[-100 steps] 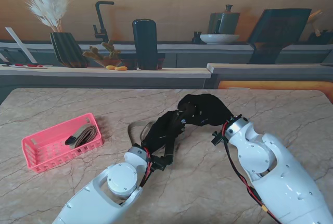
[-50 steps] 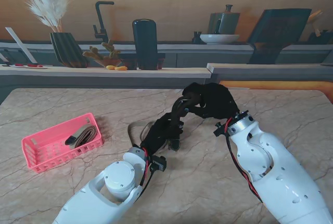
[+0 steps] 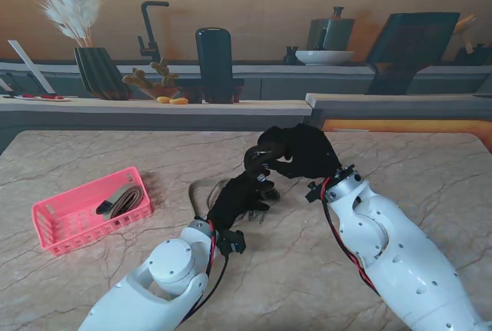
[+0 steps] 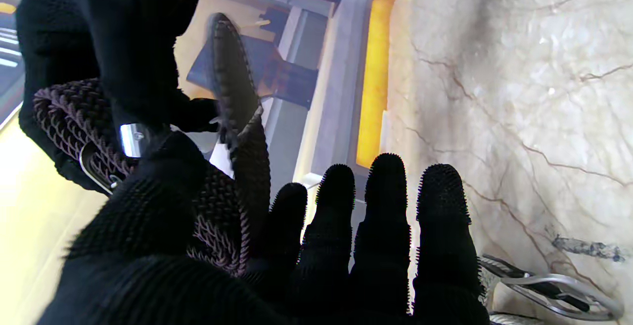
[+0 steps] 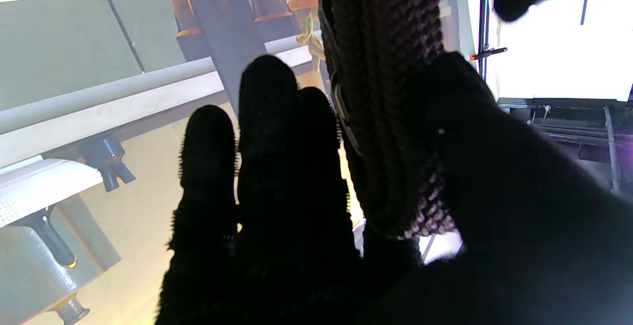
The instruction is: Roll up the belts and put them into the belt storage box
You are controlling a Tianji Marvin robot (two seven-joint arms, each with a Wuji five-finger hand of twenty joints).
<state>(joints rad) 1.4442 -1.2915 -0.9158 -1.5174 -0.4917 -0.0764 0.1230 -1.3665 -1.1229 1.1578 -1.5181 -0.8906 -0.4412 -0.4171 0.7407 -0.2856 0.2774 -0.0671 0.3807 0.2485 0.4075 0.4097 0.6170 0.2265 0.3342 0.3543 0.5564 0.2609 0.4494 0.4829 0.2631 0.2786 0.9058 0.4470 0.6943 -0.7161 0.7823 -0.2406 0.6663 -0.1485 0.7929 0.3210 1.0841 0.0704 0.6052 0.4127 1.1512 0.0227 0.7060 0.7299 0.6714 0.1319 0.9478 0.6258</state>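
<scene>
Our left robot hand (image 3: 240,196) and right robot hand (image 3: 296,153) both clasp the braided belt (image 4: 79,117) mid-air over the bench (image 3: 430,177), presumably to coil it; pink storage box (image 3: 54,227) sits far left, one belt inside.

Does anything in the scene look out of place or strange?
Nothing looks damaged or spilled. Both hands, left hand and right hand, hold the braided belt above the table; the pink box already contains one rolled belt.
</scene>
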